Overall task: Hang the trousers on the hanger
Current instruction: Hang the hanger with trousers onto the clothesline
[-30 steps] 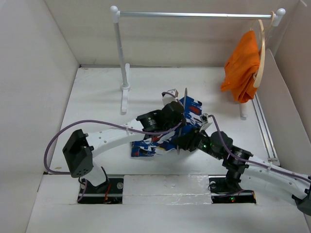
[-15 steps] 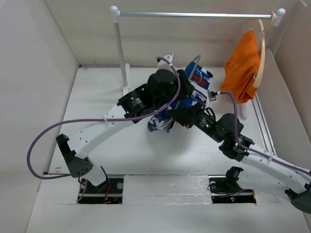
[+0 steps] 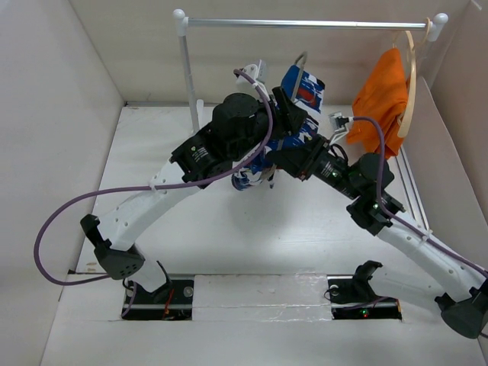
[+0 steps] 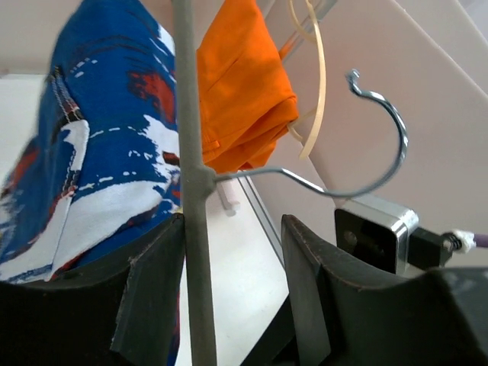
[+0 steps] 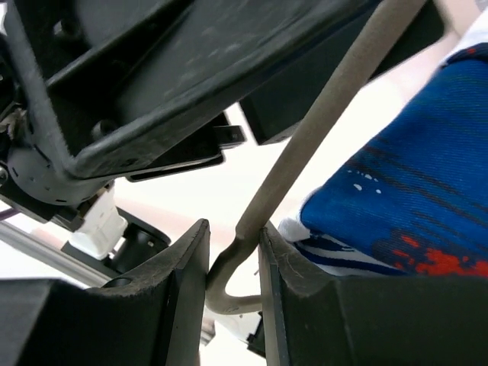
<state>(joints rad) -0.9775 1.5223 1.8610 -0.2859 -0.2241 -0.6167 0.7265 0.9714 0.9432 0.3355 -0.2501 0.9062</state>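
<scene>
Figure. Both arms raised above the far half of the white table [image 3: 152, 152], below the rail [image 3: 305, 23] of the clothes stand.

The trousers [image 3: 305, 88] are off the surface. They are draped over the hanger [image 4: 187, 91] and held aloft right of centre, near the far edge, with the orange garment [image 3: 379, 103] on its wooden hanger [image 3: 412, 76] just beside them toward the far right corner.

The right gripper [image 5: 232, 236] is clenched on a bend of the hanger's wire, with the blue cloth close by its fingers. The left gripper [image 4: 236, 236] is released: its jaws stand apart, with a straight run of the wire passing between them close to one finger, not pinched. The hook curves free above.

Judged from where I stand, the draping looks done, and the step in hand is to steady the loaded hanger and bring its hook to the rail. To do that well:
- The right grip should stay firm at the bend.
- The bar under the cloth should stay level, so the trousers do not slide toward one end.
- The open left jaws should back straight off the wire without catching the fabric.
- The hook should meet a bare stretch of rail, clear of the orange garment.

No brand, label or writing can be read on the cloth, the hangers or the arms.
</scene>
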